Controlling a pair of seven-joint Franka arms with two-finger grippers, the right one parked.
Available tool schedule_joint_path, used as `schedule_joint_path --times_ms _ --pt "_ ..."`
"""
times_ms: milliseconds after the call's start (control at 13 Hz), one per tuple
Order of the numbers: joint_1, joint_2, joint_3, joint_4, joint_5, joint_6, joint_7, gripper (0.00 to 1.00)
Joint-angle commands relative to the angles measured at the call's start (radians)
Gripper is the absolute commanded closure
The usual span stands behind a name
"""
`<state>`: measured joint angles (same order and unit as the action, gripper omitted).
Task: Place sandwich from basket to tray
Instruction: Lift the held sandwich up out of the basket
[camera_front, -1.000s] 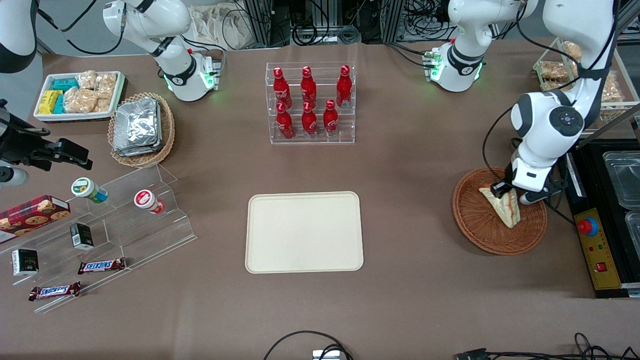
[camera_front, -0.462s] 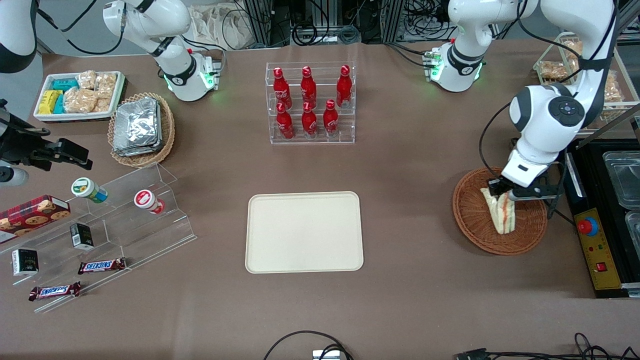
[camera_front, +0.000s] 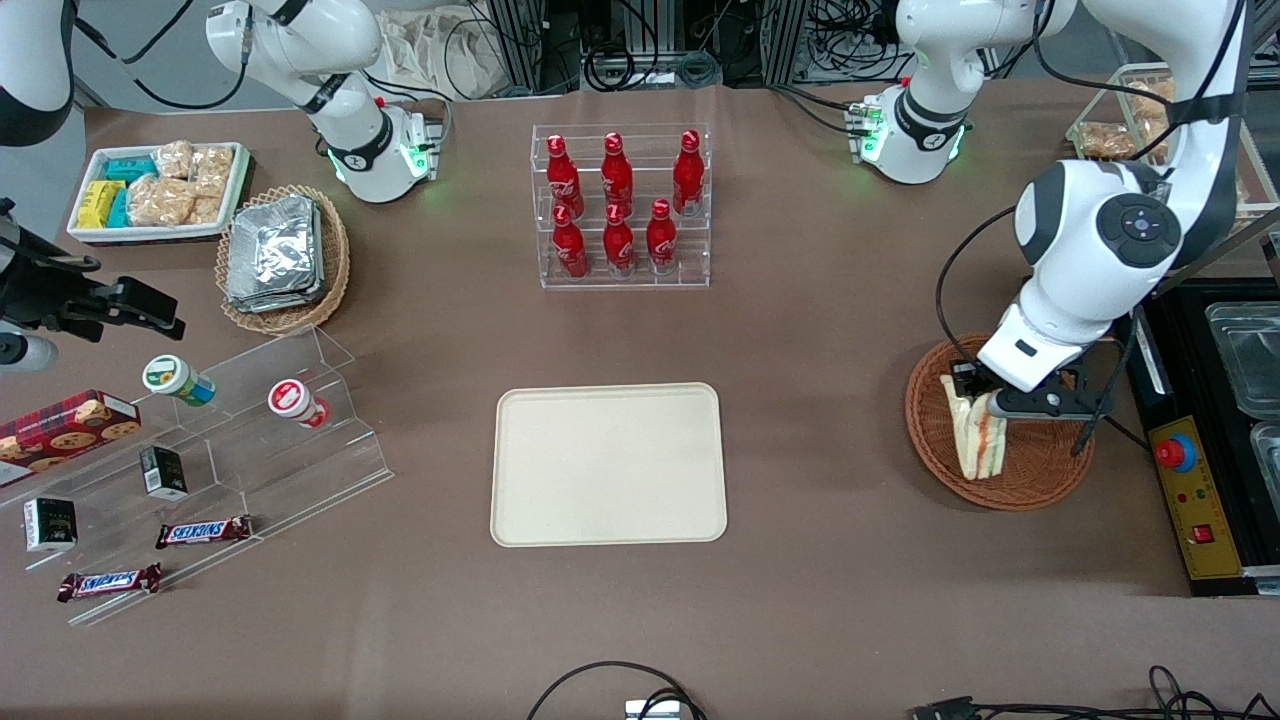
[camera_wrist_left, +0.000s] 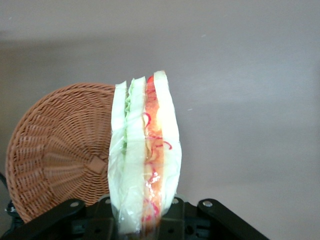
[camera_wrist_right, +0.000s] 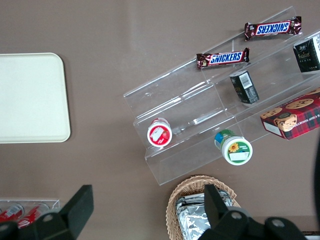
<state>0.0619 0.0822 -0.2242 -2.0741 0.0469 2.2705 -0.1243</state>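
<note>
My left gripper is shut on the sandwich, a clear-wrapped cream wedge with red and green filling. It hangs lifted above the reddish-brown wicker basket, over the basket's side toward the tray. In the left wrist view the sandwich stands on edge between the gripper fingers, with the empty basket beneath and beside it. The cream tray lies empty at the table's middle and also shows in the right wrist view.
A clear rack of red bottles stands farther from the front camera than the tray. A yellow-faced control box with a red button lies beside the basket. A clear stepped stand with snacks, a foil-packet basket and a white snack tray sit toward the parked arm's end.
The gripper has lifted the sandwich out of the basket and carried it a little toward the tray; the sandwich has turned from lying to hanging on edge.
</note>
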Motion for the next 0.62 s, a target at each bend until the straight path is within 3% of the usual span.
schedule_joint_path --times_ms 0,231,462,538 --pt "0.004 0.073 -0.073 0.177 -0.03 -0.129 -0.008 0.87" --pt "-0.016 0.166 -0.159 0.38 -0.013 -0.262 -0.112 0.87" --pt "-0.111 0.238 -0.159 0.488 -0.001 -0.302 -0.15 0.86" --pt "-0.135 0.255 -0.159 0.511 0.036 -0.302 -0.188 0.86"
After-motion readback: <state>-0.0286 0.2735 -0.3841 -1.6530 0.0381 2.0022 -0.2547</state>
